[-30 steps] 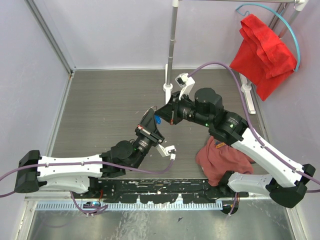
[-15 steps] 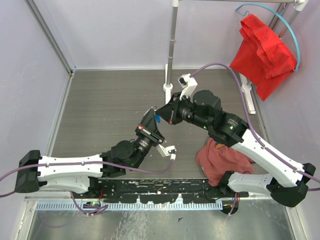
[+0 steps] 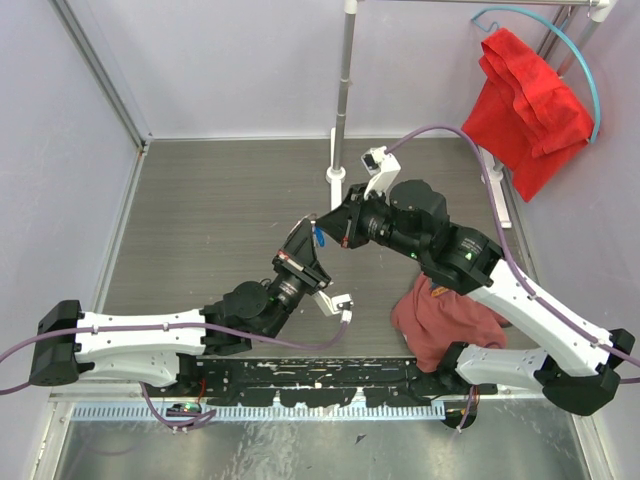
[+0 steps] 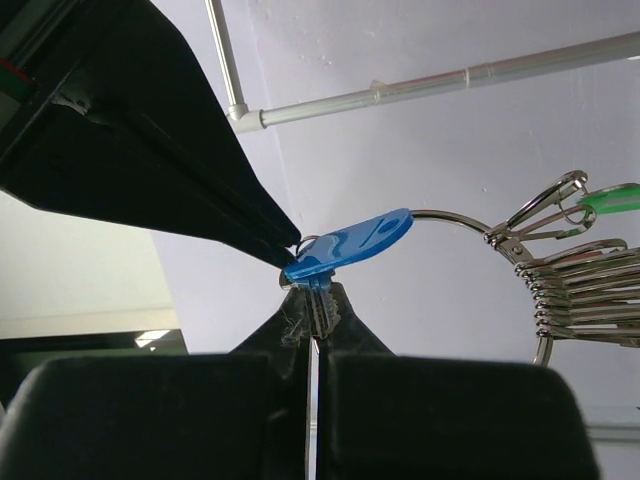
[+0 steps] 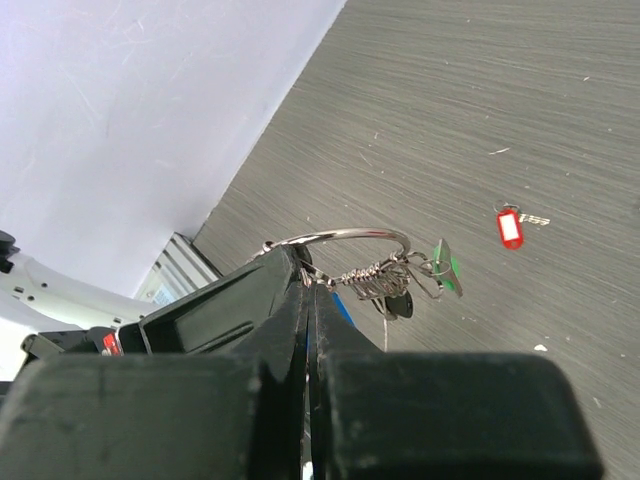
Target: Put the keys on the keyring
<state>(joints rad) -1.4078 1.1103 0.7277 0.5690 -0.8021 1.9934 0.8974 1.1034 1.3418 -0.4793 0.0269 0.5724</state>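
Closed right hand pinches blue-tagged key [image 4: 350,242] at keyring [image 4: 450,216] clamped in left hand.

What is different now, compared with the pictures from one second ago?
The right arm twisted slightly and its wrist camera drifted right. Nothing was taken or released: the left tool stays shut on the keyring, the right tool on the blue key. The hanging red cloth is unchanged.

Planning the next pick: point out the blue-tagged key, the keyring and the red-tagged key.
blue-tagged key [image 4: 350,243], left wrist view, middle of its tag.
keyring [image 5: 340,233], right wrist view, top of arc.
red-tagged key [image 5: 510,228], right wrist view, red tag.
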